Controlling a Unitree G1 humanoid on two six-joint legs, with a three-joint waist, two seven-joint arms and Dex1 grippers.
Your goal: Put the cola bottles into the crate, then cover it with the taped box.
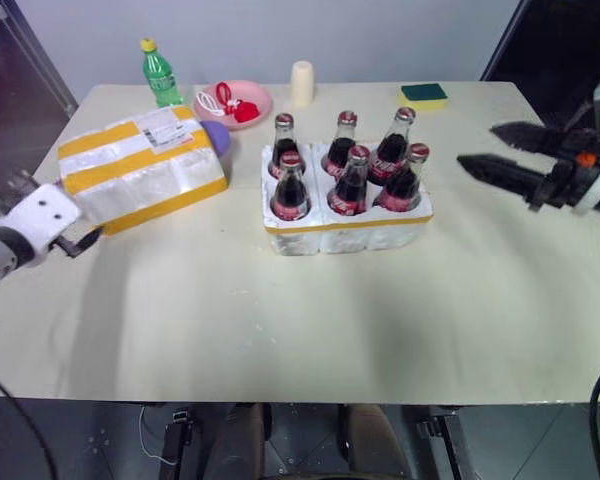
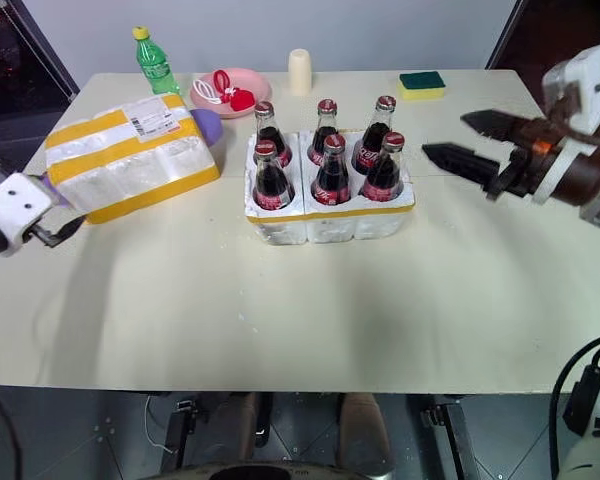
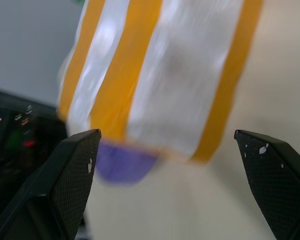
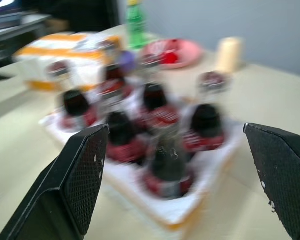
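Six cola bottles [image 1: 350,165] stand upright in the wells of the crate [image 1: 348,232] at mid-tabletop [image 1: 280,320], to the left of the released right hand [image 2: 470,143], which hangs near it with empty fingers spread. The taped box [image 1: 140,165] lies just ahead of the left hand [image 1: 80,243], also open and empty. Loading appears complete; covering the crate remains.
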